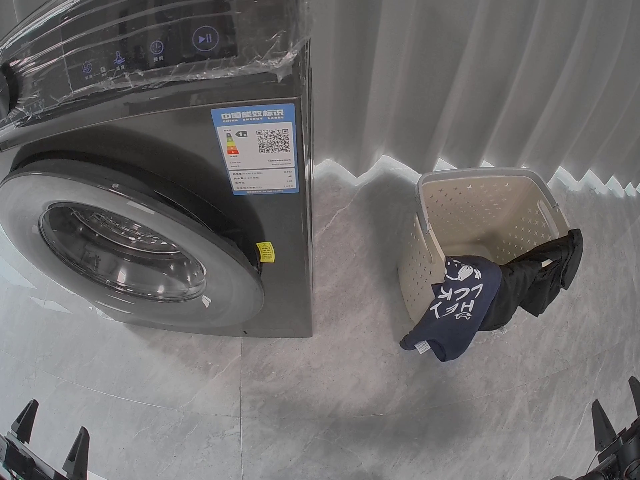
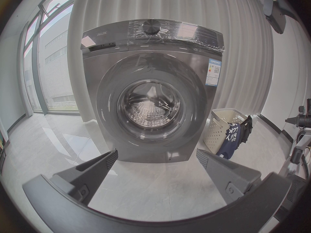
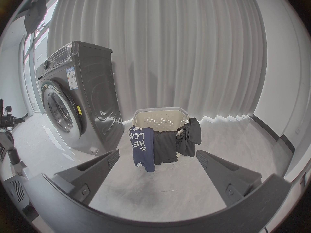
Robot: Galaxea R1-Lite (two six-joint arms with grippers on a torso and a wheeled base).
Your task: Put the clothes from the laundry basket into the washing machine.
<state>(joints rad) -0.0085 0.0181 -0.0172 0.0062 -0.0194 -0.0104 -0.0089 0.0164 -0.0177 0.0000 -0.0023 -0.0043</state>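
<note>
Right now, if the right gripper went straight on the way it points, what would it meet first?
Probably the black garment draped over the front rim of the laundry basket, with the navy T-shirt just beside it. Bare floor lies between; depth is hard to judge.

We noted the grey washing machine (image 1: 167, 235), door closed. Near it stood the cream laundry basket (image 1: 490, 198), a navy shirt (image 1: 460, 305) and black garment (image 1: 533, 281) draped over its rim.

The washer's (image 1: 267, 248) shut door (image 1: 127, 255) blocks me; floor (image 1: 347, 381) right of the washer lies open, up to the basket (image 1: 417, 268).
</note>
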